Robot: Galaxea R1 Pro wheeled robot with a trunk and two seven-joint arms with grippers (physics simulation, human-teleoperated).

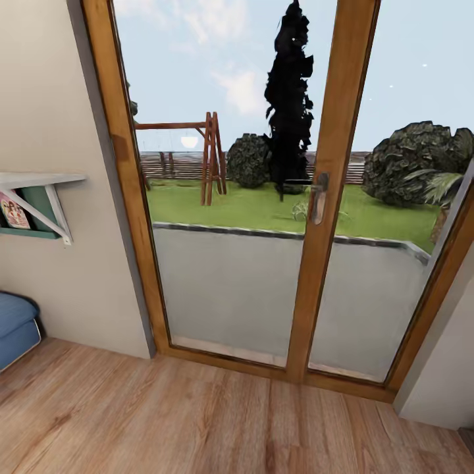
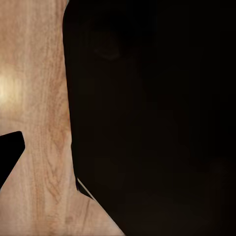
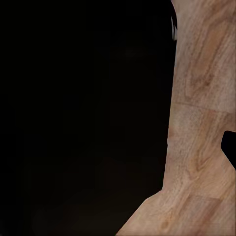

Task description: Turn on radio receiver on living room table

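We're facing a big glass door [image 1: 263, 197] in a wooden frame, garden beyond it with a swing frame [image 1: 209, 155], a tall dark tree [image 1: 289, 99] and round bushes [image 1: 415, 161]. Below that, a wood plank floor [image 1: 197, 421] runs across the room, and a beige wall [image 1: 52, 131] stands to the left carrying a small shelf [image 1: 36, 204] with a book tucked under it. Down in the corner, a blue cushion edge [image 1: 16, 326] (likely the sofa). On both wrist views, a large dark mass blocks most of the picture with floor beside it, so I cannot tell how far either end effector is open or whether it holds anything. No radio or table in sight here, so by my reading this is the travel and search step; next, the robot needs to turn away from the door and find the table.
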